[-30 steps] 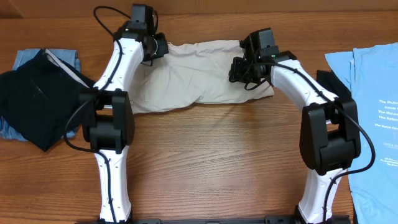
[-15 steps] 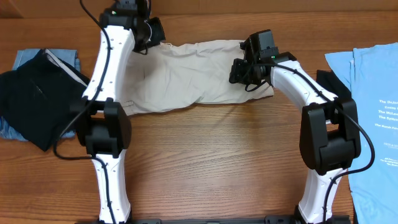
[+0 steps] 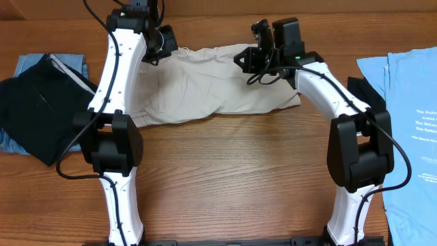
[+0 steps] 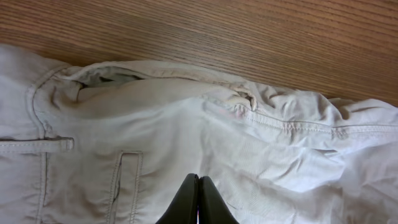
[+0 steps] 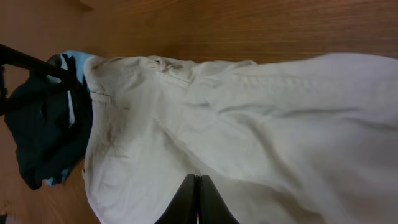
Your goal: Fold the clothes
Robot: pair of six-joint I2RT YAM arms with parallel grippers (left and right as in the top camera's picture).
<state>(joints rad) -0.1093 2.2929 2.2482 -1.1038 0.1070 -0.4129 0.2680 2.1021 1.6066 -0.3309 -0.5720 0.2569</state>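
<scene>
The pale beige trousers (image 3: 205,85) lie spread across the far middle of the table. My left gripper (image 3: 162,42) is at their far left edge, near the waistband. In the left wrist view its fingers (image 4: 198,180) are shut, tips held in the air well above the wrinkled fabric (image 4: 280,155). My right gripper (image 3: 249,60) hangs over the far right part of the trousers. In the right wrist view its fingers (image 5: 198,180) are shut with a ridge of the cloth (image 5: 280,124) running up to the tips.
A heap of black garments (image 3: 34,116) on blue denim (image 3: 27,65) lies at the left edge, also seen as dark cloth (image 5: 43,124). A light blue T-shirt (image 3: 410,102) with white lettering covers the right edge, a black piece (image 3: 358,89) beside it.
My left arm rose and its gripper closed above the trousers' far left edge. My right gripper moved up and left across the trousers, staying shut.
</scene>
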